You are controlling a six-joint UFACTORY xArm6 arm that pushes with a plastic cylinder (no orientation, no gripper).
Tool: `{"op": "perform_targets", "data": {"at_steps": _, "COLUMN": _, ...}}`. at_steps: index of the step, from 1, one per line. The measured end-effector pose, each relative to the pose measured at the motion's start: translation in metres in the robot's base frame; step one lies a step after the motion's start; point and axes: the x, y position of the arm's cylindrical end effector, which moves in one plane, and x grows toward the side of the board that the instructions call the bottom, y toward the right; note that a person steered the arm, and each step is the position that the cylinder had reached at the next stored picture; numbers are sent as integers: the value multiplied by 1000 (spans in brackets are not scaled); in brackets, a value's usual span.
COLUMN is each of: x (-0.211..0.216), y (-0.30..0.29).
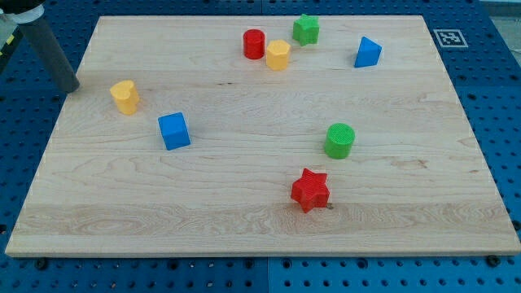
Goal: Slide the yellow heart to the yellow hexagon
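You've got a pale wooden board (244, 220) with visible grain running side to side, sitting on a blue pegboard table (488, 49) full of little holes. All the blocks look like smooth, plain-coloured plastic.

The yellow heart (124, 96) sits in the upper left of the frame, near the board's left edge. My tip (73, 86) is just to the left of it, at the board's edge, close but not touching. The rod itself is a smooth dark cylinder leaning in from the top left corner. There are no jaws on this thing, just the plain rod end, so nothing to open or close.

The yellow hexagon (278, 54) is well away, up at the top centre of the frame. A red cylinder (254, 43) stands just beside it on the left, looks like touching or nearly so. A green star (306, 29) is just up and right of the hexagon.

Further right along the top is a blue triangle (367, 52). A blue cube (173, 131) sits lower right of the heart. A green cylinder (339, 140) is right of centre, with a red star (310, 190) below it.
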Motion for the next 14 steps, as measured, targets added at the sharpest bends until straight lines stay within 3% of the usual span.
{"op": "perform_targets", "data": {"at_steps": 2, "x": 7, "y": 89}}
{"op": "perform_targets", "data": {"at_steps": 7, "x": 68, "y": 100}}
{"op": "perform_targets", "data": {"at_steps": 10, "x": 70, "y": 180}}
{"op": "perform_targets", "data": {"at_steps": 14, "x": -19, "y": 256}}
